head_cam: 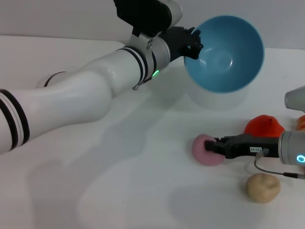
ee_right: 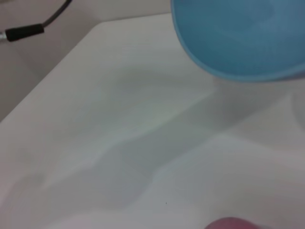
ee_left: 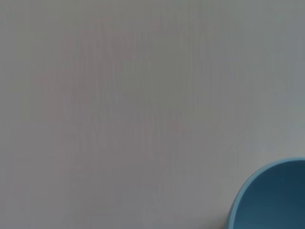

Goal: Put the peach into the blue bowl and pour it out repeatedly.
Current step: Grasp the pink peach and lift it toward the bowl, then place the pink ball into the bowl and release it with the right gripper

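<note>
The blue bowl (head_cam: 224, 52) is held up off the table, tilted with its empty inside facing me. My left gripper (head_cam: 193, 45) is shut on its left rim. The bowl also shows in the left wrist view (ee_left: 271, 200) and in the right wrist view (ee_right: 248, 38). The pink peach (head_cam: 205, 150) lies on the white table below the bowl. My right gripper (head_cam: 215, 146) reaches in from the right and touches the peach's right side. A sliver of the peach shows in the right wrist view (ee_right: 233, 223).
A red-orange fruit (head_cam: 264, 126) lies behind my right gripper. A beige potato-like lump (head_cam: 262, 187) lies in front of it. My left arm (head_cam: 86, 95) stretches across the left and middle of the white table (head_cam: 119, 191).
</note>
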Motion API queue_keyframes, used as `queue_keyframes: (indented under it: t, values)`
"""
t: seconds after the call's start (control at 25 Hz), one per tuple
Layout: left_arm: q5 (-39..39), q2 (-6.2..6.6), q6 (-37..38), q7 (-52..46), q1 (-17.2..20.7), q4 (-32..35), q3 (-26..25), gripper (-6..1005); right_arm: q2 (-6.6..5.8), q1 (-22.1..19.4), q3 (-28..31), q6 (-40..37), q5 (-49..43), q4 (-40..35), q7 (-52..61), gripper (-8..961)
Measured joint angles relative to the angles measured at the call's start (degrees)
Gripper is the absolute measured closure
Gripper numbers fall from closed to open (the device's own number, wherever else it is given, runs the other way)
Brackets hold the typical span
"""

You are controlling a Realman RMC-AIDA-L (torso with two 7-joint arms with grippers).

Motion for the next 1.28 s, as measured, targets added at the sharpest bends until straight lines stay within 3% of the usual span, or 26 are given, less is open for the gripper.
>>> queue_keyframes:
  t: [0.36,0.56,0.76,0.96,1.28]
  values:
    - [0.04,0.3,6.32,5.02,0.04,-0.29,-2.7,1000,0.09,-2.18,-0.12,-4.0,1.71,-6.68,-0.04,868]
    - [0.52,0.36,14.49,7.82,-0.75,-0.95,-8.68,1000,-0.37,-6.6,-0.07,-15.35,7.17,-19.19,0.62,901]
    - [2.26,0.29,18.36,7.62,-1.22,-0.84,-10.01,1000,-0.27,-10.48,2.29,-19.55,9.63,-32.1,5.33,910]
    - [2.25,-0.06,19.16,7.58,-1.68,0.49,-8.29,1000,-0.4,-9.63,7.03,-17.64,9.76,-31.02,5.84,904]
    - [1.89,-0.17,18.76,7.53,-1.76,2.01,-5.76,1001,-0.51,-7.61,7.13,-10.96,9.56,-25.17,5.05,889]
